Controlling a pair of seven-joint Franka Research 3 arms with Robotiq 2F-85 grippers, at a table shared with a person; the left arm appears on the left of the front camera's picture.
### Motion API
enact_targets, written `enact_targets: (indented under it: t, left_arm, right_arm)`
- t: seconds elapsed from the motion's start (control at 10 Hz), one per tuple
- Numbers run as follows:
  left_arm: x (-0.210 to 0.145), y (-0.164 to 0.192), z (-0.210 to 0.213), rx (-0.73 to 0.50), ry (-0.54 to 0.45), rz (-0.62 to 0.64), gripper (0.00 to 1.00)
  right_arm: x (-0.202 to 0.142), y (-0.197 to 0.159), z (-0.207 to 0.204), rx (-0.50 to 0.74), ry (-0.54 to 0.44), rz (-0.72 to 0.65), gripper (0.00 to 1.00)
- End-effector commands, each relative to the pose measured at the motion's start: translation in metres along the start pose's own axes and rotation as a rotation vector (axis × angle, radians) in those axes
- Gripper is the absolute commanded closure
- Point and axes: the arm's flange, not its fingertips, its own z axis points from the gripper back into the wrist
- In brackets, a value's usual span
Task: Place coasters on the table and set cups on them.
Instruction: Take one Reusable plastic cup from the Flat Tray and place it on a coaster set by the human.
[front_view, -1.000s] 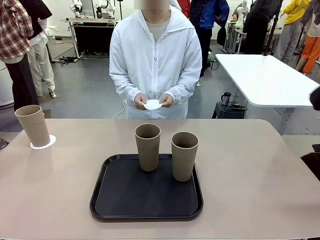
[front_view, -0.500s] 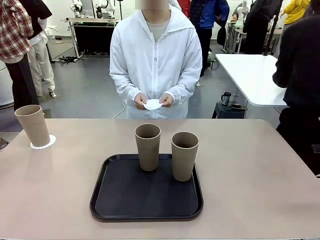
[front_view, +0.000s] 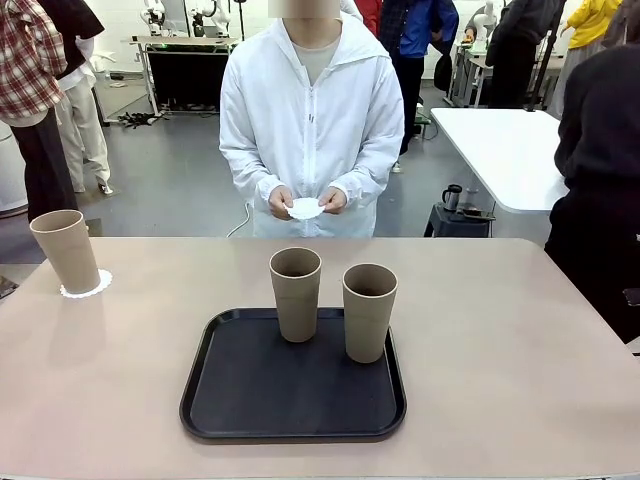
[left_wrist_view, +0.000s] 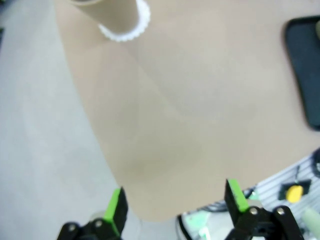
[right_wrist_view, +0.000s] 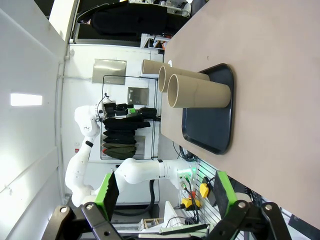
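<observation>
One tan cup (front_view: 65, 250) stands on a white coaster (front_view: 88, 287) at the table's (front_view: 500, 340) far left. Two more cups (front_view: 296, 293) (front_view: 369, 311) stand upright on the black tray (front_view: 293, 385). The person across the table holds another coaster (front_view: 306, 209) in both hands at waist height. My left gripper (left_wrist_view: 176, 202) hangs open above the table's left edge, with the far-left cup's base (left_wrist_view: 107, 10) and its coaster (left_wrist_view: 125, 27) well beyond it. My right gripper (right_wrist_view: 166, 192) is open off the table's side, the tray cups (right_wrist_view: 200, 92) lying sideways in its picture.
The tray takes up the table's near middle; its corner (left_wrist_view: 305, 65) shows in the left wrist view. A bystander in dark clothes (front_view: 600, 170) stands by the table's right end. Bare tabletop lies to the tray's right and left.
A bystander in dark clothes has stepped in at the right edge. The cups, the coasters and the person's hands have not moved.
</observation>
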Motion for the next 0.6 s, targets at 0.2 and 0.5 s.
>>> enact_targets:
  t: [0.2, 0.5]
  left_arm:
    - [-0.001, 0.014, -0.001, -0.217, -0.018, -0.027, 0.0]
    - [0.005, 0.078, 0.019, -0.79, -0.073, -0.011, 0.0]
  right_arm:
    - [0.001, 0.0, 0.001, 0.019, -0.008, 0.008, 0.0]
    - [0.001, 0.0, 0.001, 0.019, -0.008, 0.008, 0.0]
